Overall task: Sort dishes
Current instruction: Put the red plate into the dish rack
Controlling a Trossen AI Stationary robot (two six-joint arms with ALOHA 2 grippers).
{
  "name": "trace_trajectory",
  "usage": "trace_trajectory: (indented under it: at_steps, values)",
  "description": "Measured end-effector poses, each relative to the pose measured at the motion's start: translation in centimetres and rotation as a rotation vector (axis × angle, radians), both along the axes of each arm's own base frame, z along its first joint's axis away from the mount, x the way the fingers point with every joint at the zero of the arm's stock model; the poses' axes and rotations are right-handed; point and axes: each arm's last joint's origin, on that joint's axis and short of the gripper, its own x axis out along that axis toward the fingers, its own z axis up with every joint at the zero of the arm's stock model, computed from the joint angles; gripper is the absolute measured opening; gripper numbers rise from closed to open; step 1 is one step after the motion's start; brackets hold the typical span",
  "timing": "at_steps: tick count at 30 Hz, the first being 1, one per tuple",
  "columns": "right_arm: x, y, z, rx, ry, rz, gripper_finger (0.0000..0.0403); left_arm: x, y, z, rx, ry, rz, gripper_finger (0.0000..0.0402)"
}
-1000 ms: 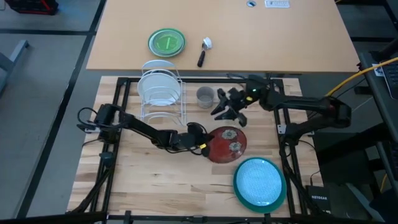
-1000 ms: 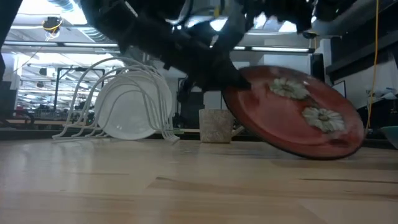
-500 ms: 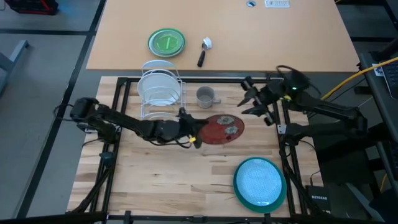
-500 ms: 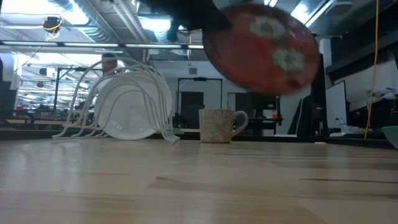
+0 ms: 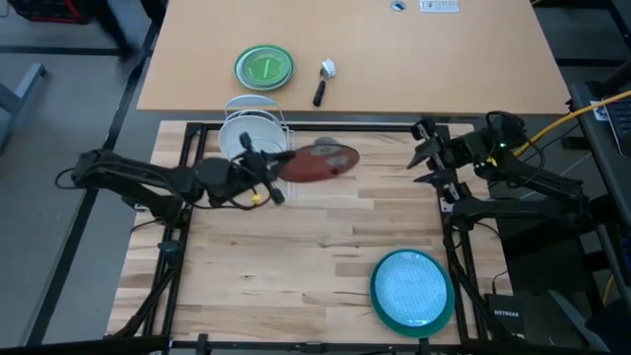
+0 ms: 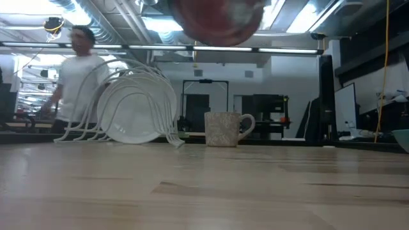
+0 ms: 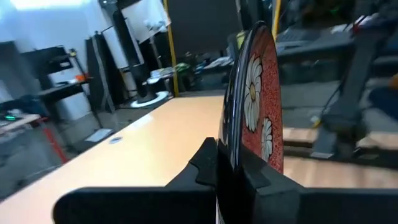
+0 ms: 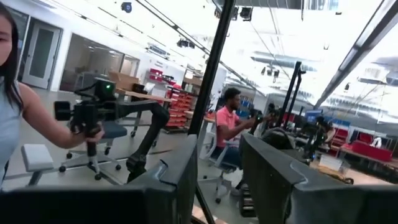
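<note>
My left gripper [image 5: 274, 177] is shut on the dark red patterned plate [image 5: 317, 163], high above the table, just right of the white wire rack [image 5: 258, 148]. The plate shows at the top of the low view [image 6: 217, 16] and edge-on in the left wrist view [image 7: 255, 106]. White plates [image 6: 135, 115] stand on edge in the rack. The grey mug [image 6: 225, 130] stands on the table and is hidden under the red plate in the high view. A light blue plate [image 5: 412, 286] lies on a teal plate [image 5: 379, 298] at the near right. My right gripper [image 5: 421, 154] is open and empty at the far right. My left gripper pinches the red plate's rim [image 7: 231, 163] between its two fingers, one on each face. The fingers come roughly level from the table's left side. The plate is lifted clear of the table, tilted steeply toward its edge, and reaches out to the right of the fingers.
A small green plate [image 5: 264, 67] and a dark-handled utensil [image 5: 322, 81] lie on the tan table beyond. A person [image 6: 80, 70] walks behind the rack. Bare wood lies in the table's middle [image 5: 315, 247].
My left gripper has lifted the red plate off the table and carried it up and toward the far left, to beside the rack, tipping it toward its edge. My right gripper has drawn back toward the table's right edge.
</note>
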Motion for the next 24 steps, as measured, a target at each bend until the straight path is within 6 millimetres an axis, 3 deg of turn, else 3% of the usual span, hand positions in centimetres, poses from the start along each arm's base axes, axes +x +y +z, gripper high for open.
trace_trajectory:
  at_steps: [10,24]
  values:
    - [0.7,-0.3,-1.4,-0.024,0.112,-0.031,0.0127,-4.3,3.0,1.5,0.092,0.139,0.127,0.0002]
    - [1.4,-0.8,-4.1,-0.043,0.322,-0.202,0.0127,-6.3,7.0,0.5,0.140,0.376,0.287,0.0002]
